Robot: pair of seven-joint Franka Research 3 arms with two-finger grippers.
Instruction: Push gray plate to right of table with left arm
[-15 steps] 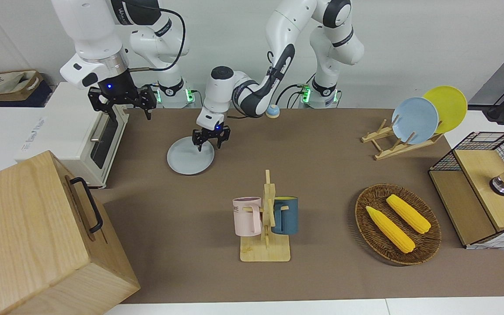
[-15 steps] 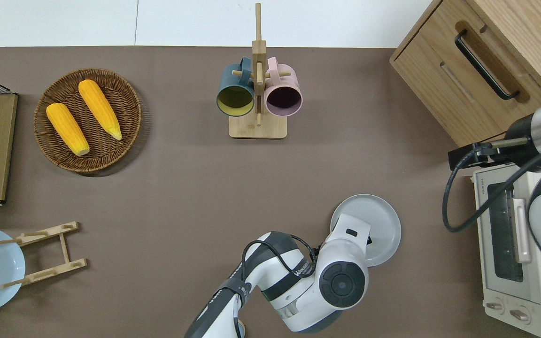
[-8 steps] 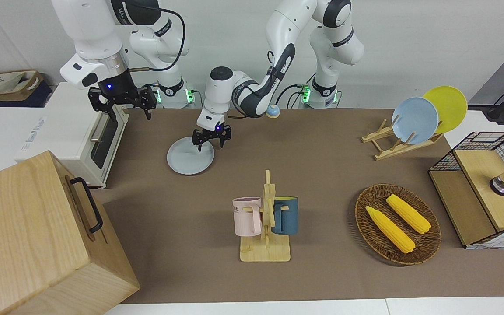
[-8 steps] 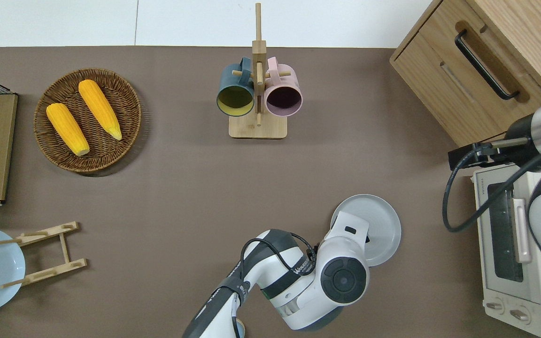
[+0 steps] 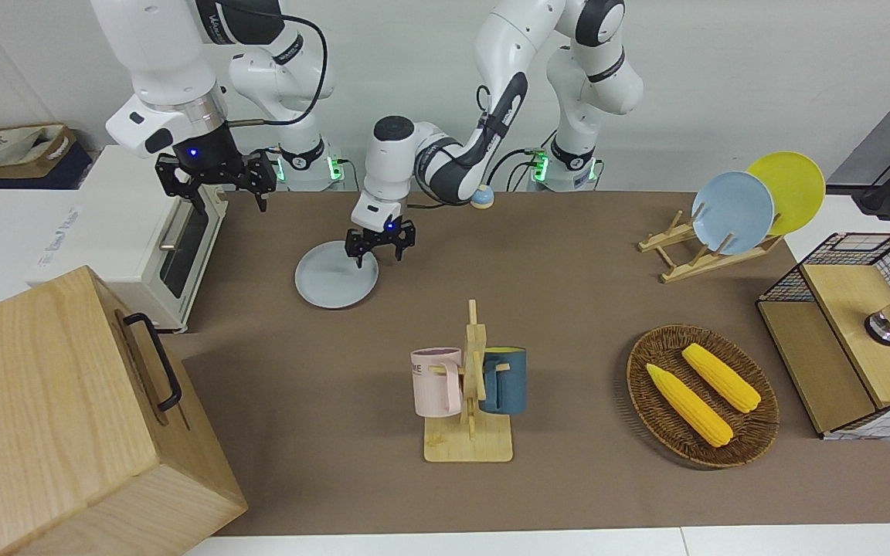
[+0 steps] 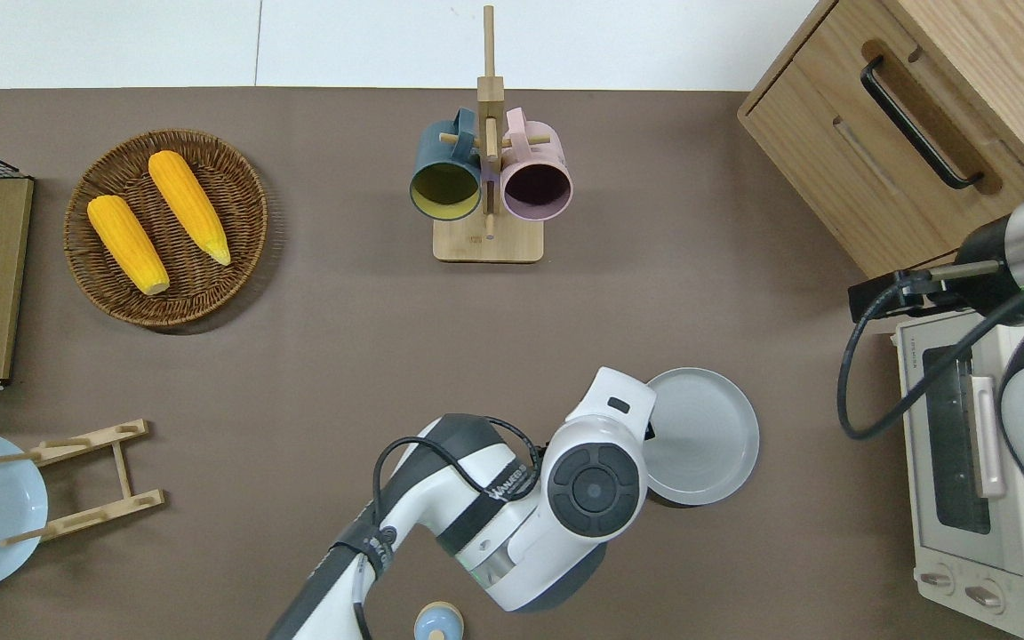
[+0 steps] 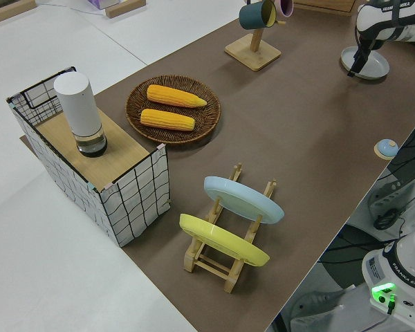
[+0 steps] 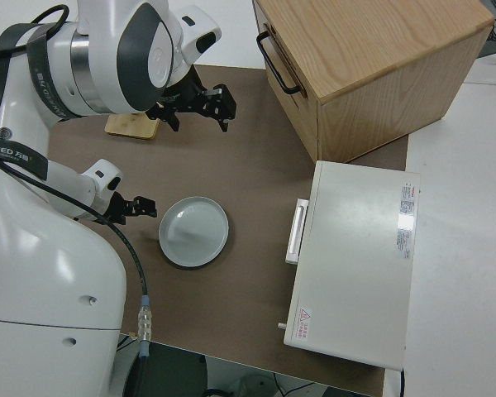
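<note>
The gray plate (image 5: 335, 278) (image 6: 708, 440) (image 8: 194, 231) lies flat on the brown table (image 5: 568, 309), toward the right arm's end and near the robots. My left gripper (image 5: 377, 251) (image 8: 139, 207) hangs low at the plate's edge that faces the left arm's end, its fingers open and empty. In the overhead view the left arm's wrist (image 6: 596, 484) hides the gripper and covers that edge of the plate. The right arm is parked, its gripper (image 5: 215, 181) (image 8: 194, 106) open.
A white toaster oven (image 5: 144, 239) and a wooden cabinet (image 5: 66, 417) stand at the right arm's end. A mug rack (image 5: 470, 401) stands mid-table, farther from the robots. A basket of corn (image 5: 701, 394), a plate rack (image 5: 731, 224) and a wire box (image 5: 854, 332) fill the left arm's end.
The left gripper has slid a little farther toward the left arm's end and still sits at the plate's edge. The plate has not visibly moved. The right arm is still.
</note>
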